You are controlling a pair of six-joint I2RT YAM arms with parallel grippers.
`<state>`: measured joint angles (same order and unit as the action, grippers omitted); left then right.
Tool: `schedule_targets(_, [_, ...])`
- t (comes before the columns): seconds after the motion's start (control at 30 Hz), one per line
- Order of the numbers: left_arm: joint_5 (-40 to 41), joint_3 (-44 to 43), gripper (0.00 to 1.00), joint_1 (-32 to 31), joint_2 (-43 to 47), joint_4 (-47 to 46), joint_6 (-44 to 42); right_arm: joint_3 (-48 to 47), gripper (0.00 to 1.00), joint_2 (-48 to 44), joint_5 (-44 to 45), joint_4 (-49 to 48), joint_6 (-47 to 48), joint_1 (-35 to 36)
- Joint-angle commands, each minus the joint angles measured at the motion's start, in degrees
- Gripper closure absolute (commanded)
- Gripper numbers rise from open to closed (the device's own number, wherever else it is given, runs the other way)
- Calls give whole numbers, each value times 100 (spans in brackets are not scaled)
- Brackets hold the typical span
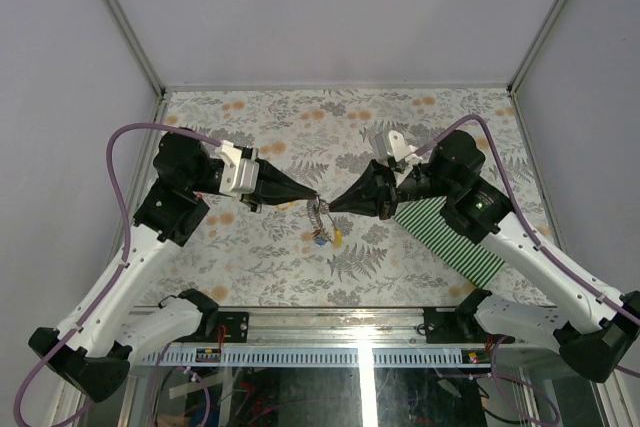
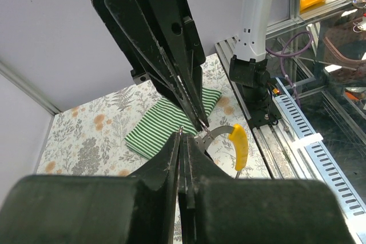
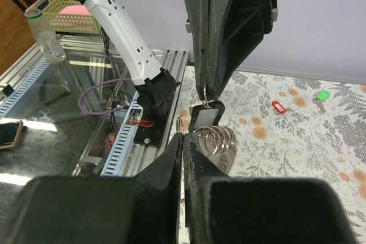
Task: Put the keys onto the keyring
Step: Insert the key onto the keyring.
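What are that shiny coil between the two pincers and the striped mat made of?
The coil looks like bare polished metal wire: silvery, with bright glints. The striped mat seems to be soft cloth: matte, with softly rounded edges, though I can't be sure.

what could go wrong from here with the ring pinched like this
Both the left gripper and right gripper are shut on the thin keyring by their very tips; a small tug might slip it, dropping the yellow key hanging there. The red key and green key lie apart on the table, so fetching one likely leaves the ring in one grip.
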<state>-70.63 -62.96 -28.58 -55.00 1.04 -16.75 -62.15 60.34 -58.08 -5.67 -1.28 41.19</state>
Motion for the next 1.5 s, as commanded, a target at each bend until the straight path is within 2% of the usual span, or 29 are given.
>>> schedule_targets(0.0, [-161,-210,100,-40,-16,-72,-122,-392,100,46,-108,-514,-276,-24])
schedule_targets(0.8, [-451,-320,100,-43,-116,238,-301,-413,100,123,72,-815,-688,-23])
schedule_targets(1.47, [-491,-347,100,-42,-83,361,-403,-430,100,201,508,-633,-766,-24])
